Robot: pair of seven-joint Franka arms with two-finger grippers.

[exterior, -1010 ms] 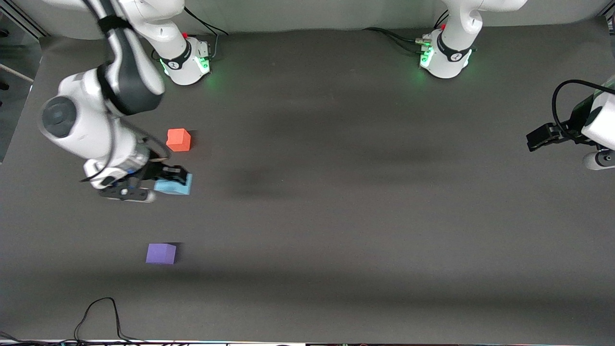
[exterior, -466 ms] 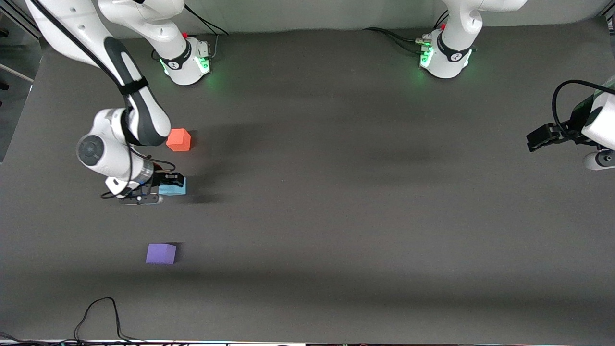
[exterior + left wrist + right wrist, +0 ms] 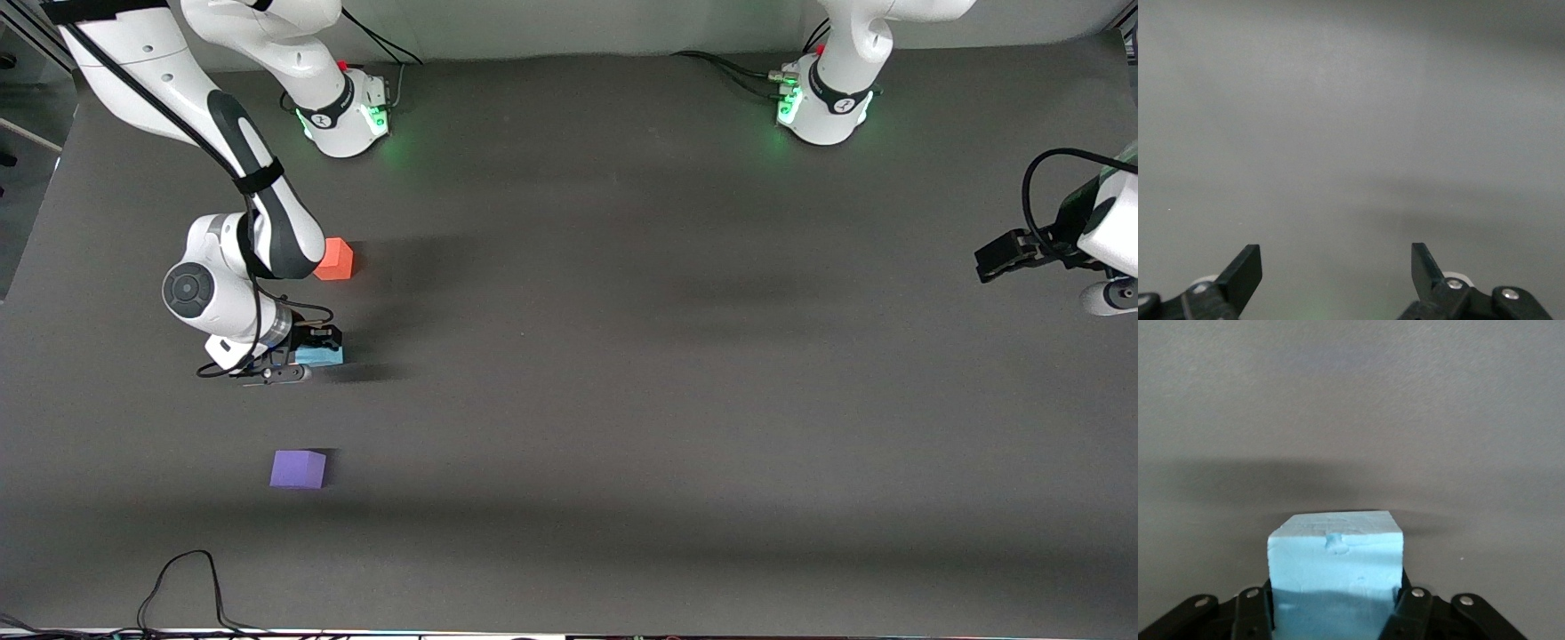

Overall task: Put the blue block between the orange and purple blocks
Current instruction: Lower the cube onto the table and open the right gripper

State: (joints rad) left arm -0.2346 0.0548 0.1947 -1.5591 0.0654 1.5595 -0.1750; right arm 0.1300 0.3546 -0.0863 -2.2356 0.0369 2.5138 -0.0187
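Between orange block (image 3: 336, 259) and purple block (image 3: 298, 468): right gripper (image 3: 307, 349) fingers clamp blue block (image 3: 320, 356) low over worktop (image 3: 622, 356) for release; left gripper (image 3: 1005, 253) waits, fingers wide.

Blue block (image 3: 322, 356) between orange block (image 3: 339, 260), purple block (image 3: 298, 469)

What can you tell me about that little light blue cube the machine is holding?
The small light sky-blue matte foam-like cube has a tiny dent on one face. The right arm's tool is shut on it, black fingers pressing two sides. It sits at table level between the orange-red cube and the violet-purple cube.
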